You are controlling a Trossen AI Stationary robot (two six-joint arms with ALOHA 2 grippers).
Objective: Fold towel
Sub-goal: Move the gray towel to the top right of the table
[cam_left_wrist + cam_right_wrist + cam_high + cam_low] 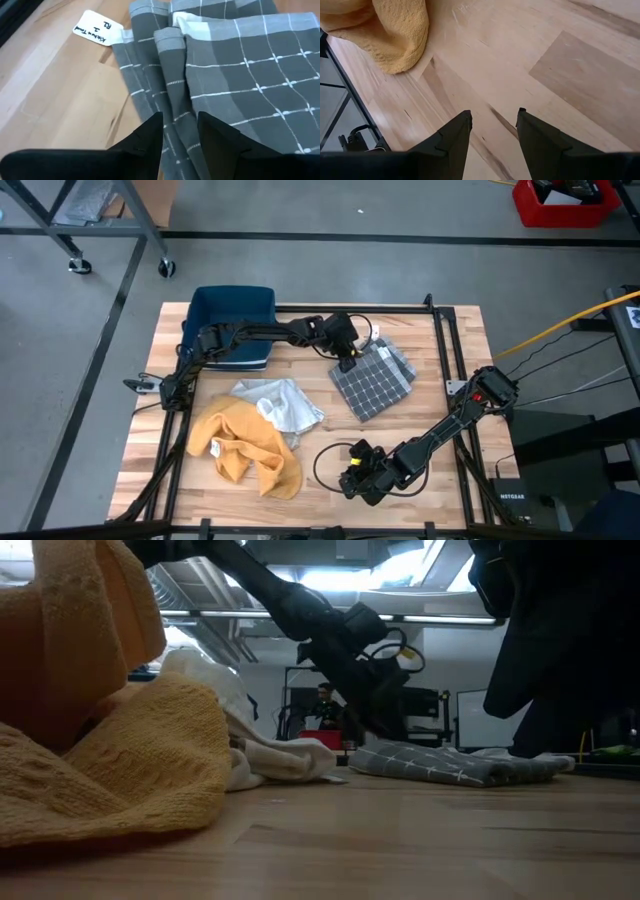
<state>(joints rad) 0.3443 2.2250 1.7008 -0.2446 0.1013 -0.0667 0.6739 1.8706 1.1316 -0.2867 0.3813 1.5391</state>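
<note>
The grey towel with white checks (375,380) lies folded in several layers on the wooden table, right of the middle; its layered edges (170,45) show in the left wrist view. My left gripper (348,363) hovers open just above the towel's left edge (179,120) and holds nothing between its fingers. It also shows in the low view (375,725), close over the towel (450,765). My right gripper (352,480) stands open near the table's front edge, over bare wood (495,117).
A crumpled orange towel (245,445) lies at the front left, with a pale grey cloth (280,405) beside it. A dark blue bin (232,320) stands at the far left. A white paper label (98,27) lies next to the grey towel. A black frame rims the table.
</note>
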